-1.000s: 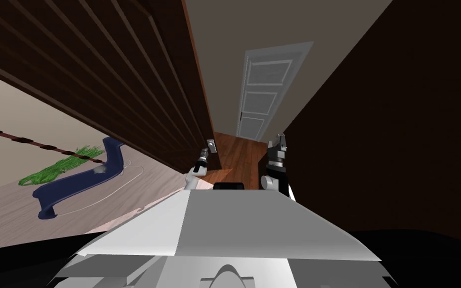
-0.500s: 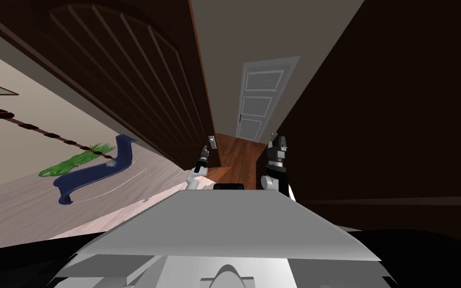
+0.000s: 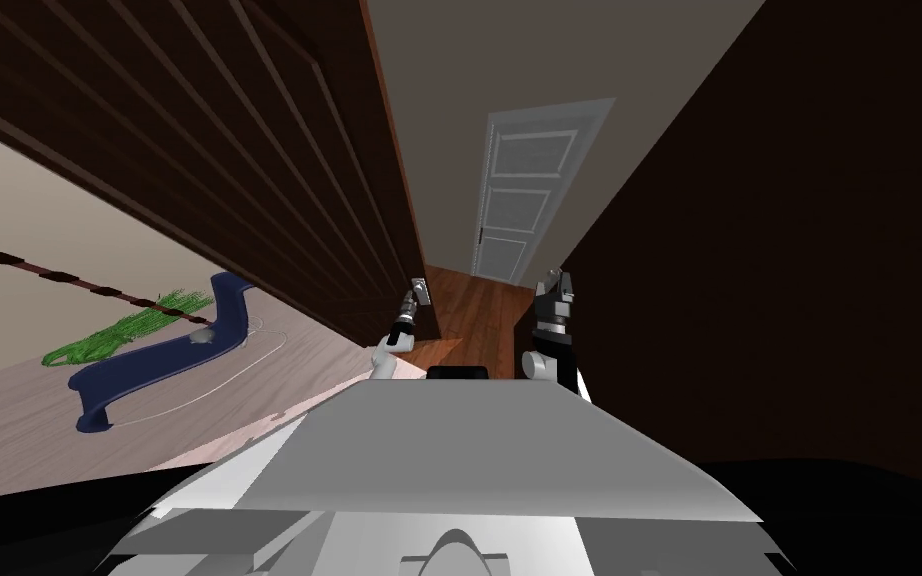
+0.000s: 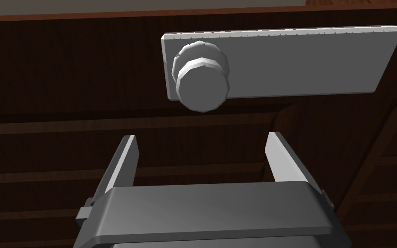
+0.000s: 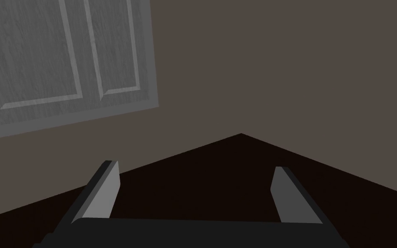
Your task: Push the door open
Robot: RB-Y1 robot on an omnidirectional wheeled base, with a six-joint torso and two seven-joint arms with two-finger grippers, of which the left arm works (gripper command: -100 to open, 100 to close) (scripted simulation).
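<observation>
View has swung back since half a second ago, my own move; arms unchanged. Dark brown door [image 3: 249, 150] runs along my left, its free edge just ahead of the left claw [image 4: 202, 137]. That claw is open, empty, forearm stretched forward, aimed at the door face beside the grey knob [image 4: 202, 88] on its plate [image 4: 305, 60]; contact unclear. Door looks heavy, rigid: push the flat panel near the knob edge; round knob likely slippery. Right claw [image 5: 194, 165] open, empty, raised.
</observation>
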